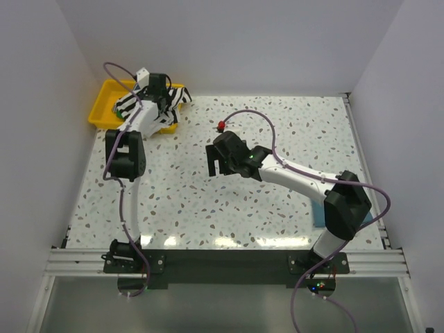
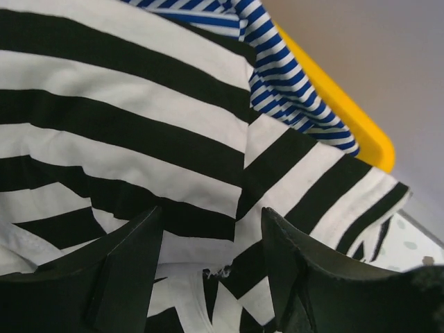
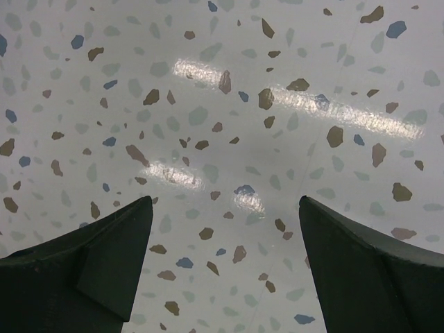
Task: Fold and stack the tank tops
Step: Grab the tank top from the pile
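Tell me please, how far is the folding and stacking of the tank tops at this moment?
Done: perhaps one; a teal-blue cloth lies on the table, mostly hidden under the right arm. In hand: nothing gripped; the left hand is open over the black-and-white striped top in the yellow tray, the right hand open above the table. Left: that top and the blue-striped top beside it lie unfolded.

Yellow tray [image 1: 99,113] at table's far-left corner; speckled table [image 1: 208,201]; small red object [image 1: 220,125] mid-rear.
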Available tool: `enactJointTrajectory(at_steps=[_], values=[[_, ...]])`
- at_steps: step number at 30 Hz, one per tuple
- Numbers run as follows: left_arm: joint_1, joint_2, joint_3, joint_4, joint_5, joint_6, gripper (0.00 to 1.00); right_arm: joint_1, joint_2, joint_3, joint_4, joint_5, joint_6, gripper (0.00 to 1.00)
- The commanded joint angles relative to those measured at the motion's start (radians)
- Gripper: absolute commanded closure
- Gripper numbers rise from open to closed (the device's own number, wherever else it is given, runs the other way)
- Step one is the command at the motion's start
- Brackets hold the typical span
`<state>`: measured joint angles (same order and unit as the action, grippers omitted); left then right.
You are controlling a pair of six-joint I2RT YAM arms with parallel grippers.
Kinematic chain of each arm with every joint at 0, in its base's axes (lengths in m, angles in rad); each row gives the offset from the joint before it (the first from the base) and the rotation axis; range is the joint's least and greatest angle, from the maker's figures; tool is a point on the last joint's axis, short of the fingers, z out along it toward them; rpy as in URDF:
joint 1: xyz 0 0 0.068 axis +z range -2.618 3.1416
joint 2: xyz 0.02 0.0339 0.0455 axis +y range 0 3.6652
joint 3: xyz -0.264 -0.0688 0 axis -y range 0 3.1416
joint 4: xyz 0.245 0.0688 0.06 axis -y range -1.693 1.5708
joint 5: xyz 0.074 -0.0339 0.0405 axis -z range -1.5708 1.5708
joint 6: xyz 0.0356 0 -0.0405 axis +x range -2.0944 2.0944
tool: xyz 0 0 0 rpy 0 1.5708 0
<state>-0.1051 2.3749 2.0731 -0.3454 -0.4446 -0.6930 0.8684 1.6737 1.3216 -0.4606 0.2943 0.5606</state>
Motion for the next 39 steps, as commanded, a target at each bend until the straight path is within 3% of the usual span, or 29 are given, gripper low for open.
enactJointTrajectory(at_steps=[1,3,7,10,15,24,34,39], values=[[0.013,0.020,0.051,0.048,-0.031,0.012,0.37,0.000,0.021,0.015,0.022,-0.012,-0.024,0.10],[0.018,0.038,0.045,0.066,-0.017,0.009,0.40,-0.002,0.027,0.004,0.023,-0.011,-0.021,0.10],[0.018,0.046,0.035,0.082,-0.006,-0.002,0.58,0.000,0.032,-0.010,0.022,0.003,-0.014,0.10],[0.019,0.014,-0.011,0.117,-0.005,0.001,0.65,0.000,0.035,-0.012,0.019,0.012,-0.016,0.10],[0.019,-0.051,-0.030,0.141,-0.006,0.032,0.73,-0.002,0.040,-0.010,0.016,0.019,-0.018,0.10],[0.028,-0.233,0.005,0.195,0.001,0.150,1.00,0.000,0.040,-0.012,0.013,0.022,-0.018,0.11],[0.028,-0.416,0.050,0.204,0.233,0.162,1.00,-0.022,0.009,0.042,-0.038,0.117,-0.030,0.10],[-0.033,-0.532,0.013,0.209,0.287,0.141,1.00,-0.078,-0.035,0.057,-0.065,0.154,-0.027,0.10]])
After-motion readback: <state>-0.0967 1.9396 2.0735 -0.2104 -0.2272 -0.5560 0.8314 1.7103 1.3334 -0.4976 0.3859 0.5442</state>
